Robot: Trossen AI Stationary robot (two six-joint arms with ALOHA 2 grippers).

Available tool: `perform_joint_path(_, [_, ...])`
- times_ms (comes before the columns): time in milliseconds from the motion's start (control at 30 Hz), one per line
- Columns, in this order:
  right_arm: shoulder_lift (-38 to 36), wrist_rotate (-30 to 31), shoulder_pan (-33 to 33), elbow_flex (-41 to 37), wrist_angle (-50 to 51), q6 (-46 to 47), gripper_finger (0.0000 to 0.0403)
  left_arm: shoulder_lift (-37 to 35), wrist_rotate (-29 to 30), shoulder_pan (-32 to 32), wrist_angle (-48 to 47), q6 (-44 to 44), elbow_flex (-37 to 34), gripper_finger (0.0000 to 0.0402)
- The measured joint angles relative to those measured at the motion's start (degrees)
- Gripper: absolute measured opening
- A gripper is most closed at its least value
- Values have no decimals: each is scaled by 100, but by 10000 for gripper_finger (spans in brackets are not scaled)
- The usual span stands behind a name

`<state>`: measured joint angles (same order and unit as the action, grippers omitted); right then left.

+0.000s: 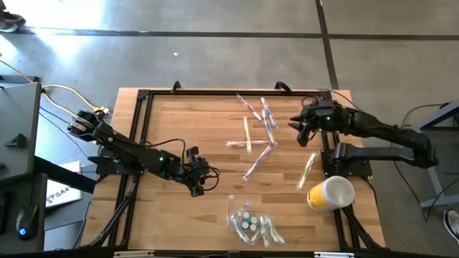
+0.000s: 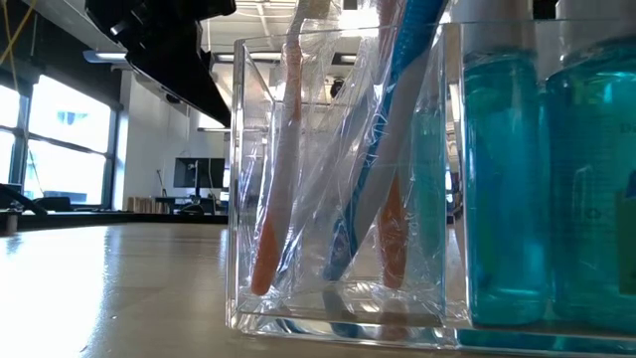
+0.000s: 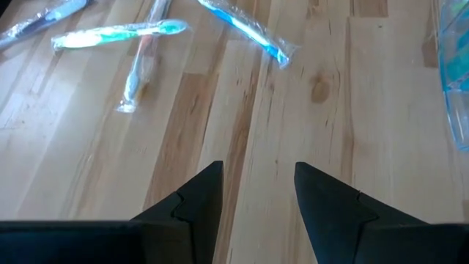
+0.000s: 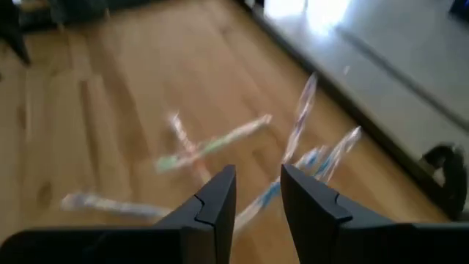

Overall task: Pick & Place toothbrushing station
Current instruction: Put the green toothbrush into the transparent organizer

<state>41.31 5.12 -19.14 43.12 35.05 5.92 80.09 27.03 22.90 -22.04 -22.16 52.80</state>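
Several plastic-wrapped toothbrushes (image 1: 258, 136) lie scattered flat on the wooden table, right of its middle; one (image 1: 307, 170) lies apart, farther right. A clear organizer box (image 1: 251, 223) stands at the near edge. In the low view, wrapped toothbrushes (image 2: 283, 149) stand upright in it beside blue mouthwash bottles (image 2: 507, 199). My left gripper (image 1: 204, 179) is open and empty over bare wood left of the toothbrushes; it also shows in the left wrist view (image 3: 258, 191). My right gripper (image 1: 301, 129) is open and empty, just right of the scattered toothbrushes (image 4: 220, 143).
A yellow and white cup (image 1: 331, 193) stands upright near the table's right edge. A black frame (image 1: 143, 97) runs along the table's edges. Bare wood (image 1: 186, 129) fills the table's left half.
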Motion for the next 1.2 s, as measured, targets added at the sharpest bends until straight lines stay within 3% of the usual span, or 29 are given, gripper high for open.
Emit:
perform_joint_path(300, [660,-509,913,826,2276,877,100,-1,-13,0,1,-3,0,163])
perform_joint_path(467, [1064,-538,1515,827,2955,-106,100,-2,-13,0,-6,-14,0,163])
perform_joint_path(800, [1984,-806,2279,790,3026,359,100,-2,-13,0,-131,-16,0,163])
perform_joint_path(1033, [2535,-1017,2908,191,3068,700,100,-2,-52,0,-201,-18,0,163])
perform_joint_path(1200, [2811,-707,3364,-125,2958,848,100,57,-69,0,-213,70,0,163])
